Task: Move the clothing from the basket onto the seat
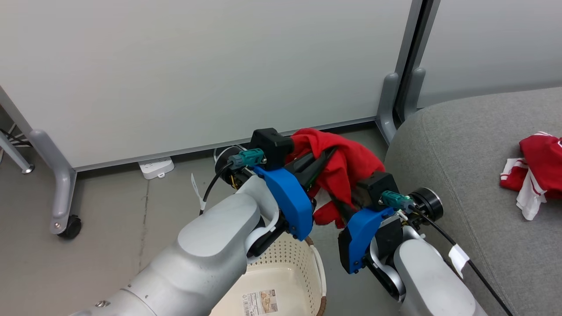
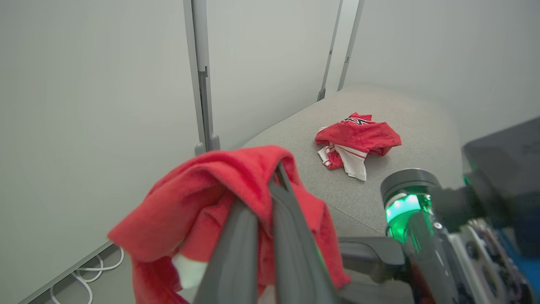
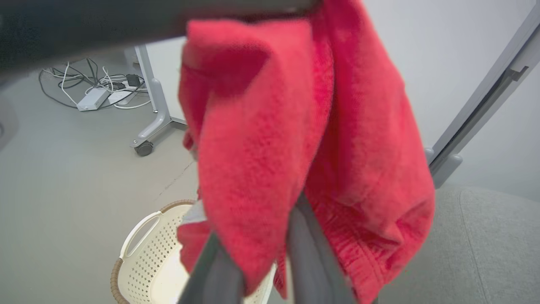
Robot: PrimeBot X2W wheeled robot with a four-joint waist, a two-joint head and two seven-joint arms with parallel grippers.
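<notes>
Basket (image 1: 285, 263) sits at bottom centre of the head frame on the floor (image 1: 109, 228), partly behind our left forearm. Inside we see its cream bottom w/ a printed label (image 1: 260, 303). Red garment (image 1: 347, 162) is at mid-frame, higher in frame than the basket & left of the seat (image 1: 461, 175). It's bunched, long axis running from upper left to lower centre, loose ends hanging down. Left pincer (image 1: 322, 160) is narrow, fingers pointing to the upper right w/ cloth pinched between & draped over them. Right pincer (image 1: 340, 204), to its lower right, grips the same garment, w/ a thick fold between its fingers. Second red garment (image 1: 538, 169) lies crumpled on the seat at the right edge, white panel toward the bottom of the frame.
</notes>
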